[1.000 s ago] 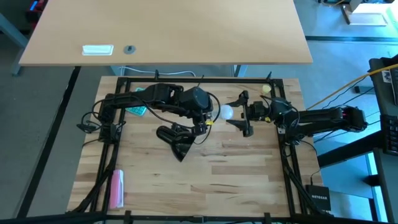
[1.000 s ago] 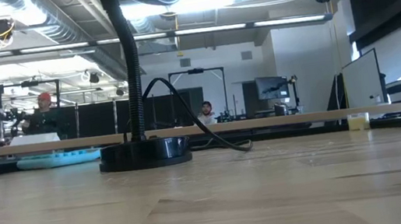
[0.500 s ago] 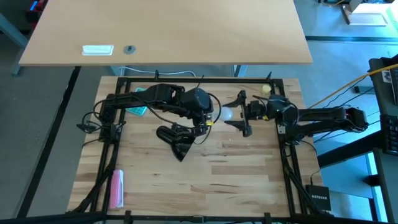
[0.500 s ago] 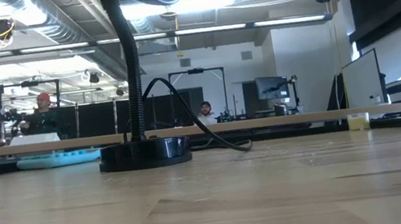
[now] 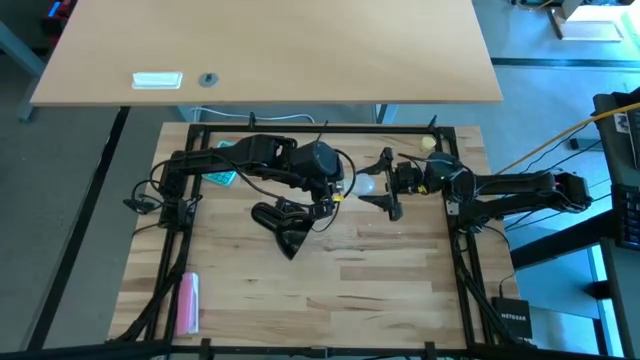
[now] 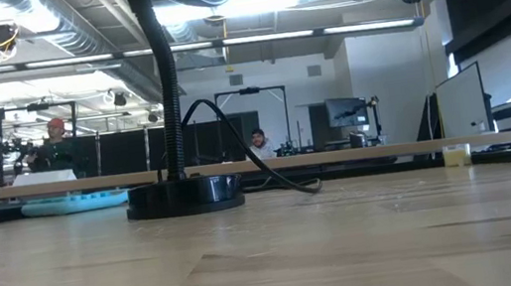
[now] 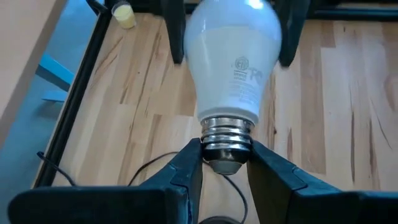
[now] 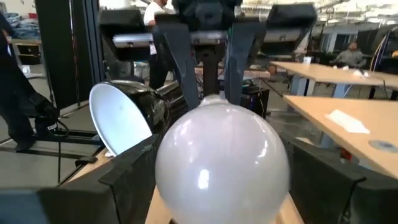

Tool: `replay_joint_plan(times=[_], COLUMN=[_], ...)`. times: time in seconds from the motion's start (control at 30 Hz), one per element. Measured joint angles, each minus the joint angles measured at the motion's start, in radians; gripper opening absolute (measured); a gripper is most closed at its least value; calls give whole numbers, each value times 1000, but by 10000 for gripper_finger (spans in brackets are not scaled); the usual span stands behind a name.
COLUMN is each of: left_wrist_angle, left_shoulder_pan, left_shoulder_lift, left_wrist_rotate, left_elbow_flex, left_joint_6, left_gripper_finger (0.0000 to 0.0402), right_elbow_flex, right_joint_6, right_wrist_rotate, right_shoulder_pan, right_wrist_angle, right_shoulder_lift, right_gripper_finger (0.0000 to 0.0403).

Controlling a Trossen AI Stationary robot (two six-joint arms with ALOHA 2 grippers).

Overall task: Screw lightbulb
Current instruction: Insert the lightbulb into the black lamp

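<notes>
The white frosted lightbulb (image 5: 366, 183) is held level above the table's middle, screw base toward the left. My left gripper (image 5: 345, 187) is shut on it. My right gripper (image 5: 388, 184) is open, and its fingers stand on either side of the bulb's round end (image 8: 221, 162). The black lamp rests on its round base (image 5: 268, 213) just nearer than the bulb. Its shade (image 5: 293, 240) shows a white inside in the right wrist view (image 8: 118, 124). My left gripper pinches the bulb's metal screw base (image 7: 227, 134) between its two fingertips (image 7: 186, 165), coming down at a slant from the table's left. The bulb sticks out level past the fingers, lifted clear of the table. My right gripper has a finger (image 7: 291, 31) beside the glass; I cannot tell whether it touches.
A small pale yellow cup (image 5: 428, 143) lies at the far right by the frame. A teal tray (image 5: 222, 175) sits at the far left and a pink object (image 5: 187, 303) at the near left. The lamp's cord (image 6: 270, 176) trails behind its base (image 6: 184, 195).
My right gripper has moved toward the table's left, toward the bulb, so its open fingers now reach alongside the bulb's round end. The bulb has stayed where it was.
</notes>
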Motion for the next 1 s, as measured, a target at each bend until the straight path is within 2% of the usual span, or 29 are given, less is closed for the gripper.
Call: replay_joint_plan(times=[0.3,0.57,0.83,1.0], left_wrist_angle=[10,15,10,13], left_shoulder_pan=[1,1,1,1], left_shoulder_lift=[1,1,1,1], left_wrist_rotate=[-2,-2,-2,-2], left_elbow_flex=[0,0,0,0], left_joint_6=[2,13,17,14], left_gripper_finger=[93,93,93,93], right_elbow_flex=[0,0,0,0], right_joint_6=[6,-22,-42,-23], right_wrist_rotate=[-10,-9,14,35], right_shoulder_pan=[-7,-6,-6,-6], right_wrist_angle=[34,80,61,53], right_shoulder_lift=[0,-4,-3,-3], right_gripper_finger=[322,295,291,319])
